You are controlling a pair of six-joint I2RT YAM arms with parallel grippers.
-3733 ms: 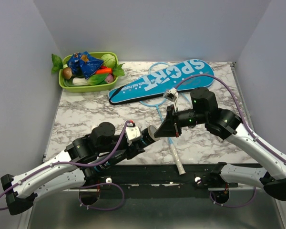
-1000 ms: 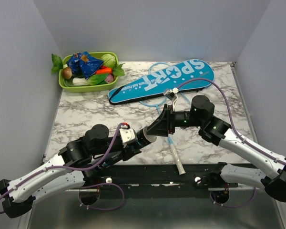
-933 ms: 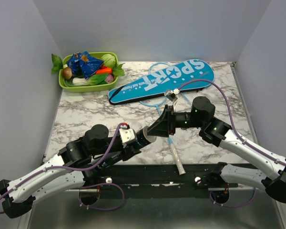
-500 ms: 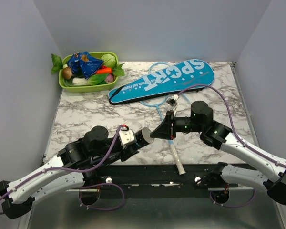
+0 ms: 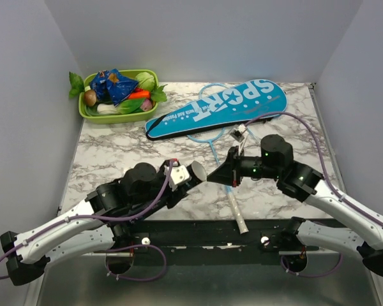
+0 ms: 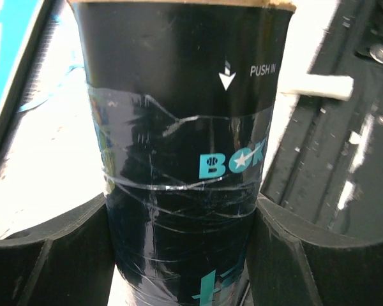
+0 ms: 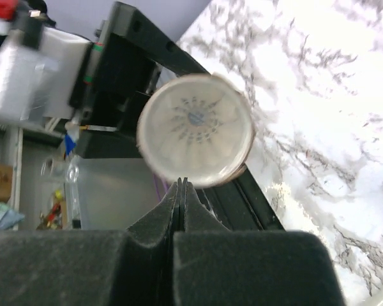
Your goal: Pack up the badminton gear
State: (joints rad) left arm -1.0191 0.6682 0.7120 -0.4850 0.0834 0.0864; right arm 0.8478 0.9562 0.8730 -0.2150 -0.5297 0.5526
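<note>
Of the racket [image 5: 234, 205] the handle, white butt, blue shaft and lower rim of the head show plainly on the table [image 5: 115, 153]; most of its head is hidden under the blue cover [image 5: 217, 107]. The left gripper [image 6: 182, 210] clamps the dark tube [image 6: 179, 95]. The tube's pale round end — cap or feathers, unclear — faces the right gripper [image 7: 180, 191], whose fingers are pressed together with nothing between them, at the tube's rim — contact uncertain.

We see the tube [image 6: 179, 146] filling the middle, clamped between the two black fingers [image 6: 57, 255] of the left gripper [image 6: 179, 255], which press its sides low down. Its dark wall carries a white arrow, "PUSH IN" and teal letters "BOK" (clear tape wraps it). To its left lie the marble table [image 6: 45, 159] and a strip of blue cover [image 6: 6, 57]. To its right a white butt [image 6: 316, 86] shows against a black rail [image 6: 345, 159].
</note>
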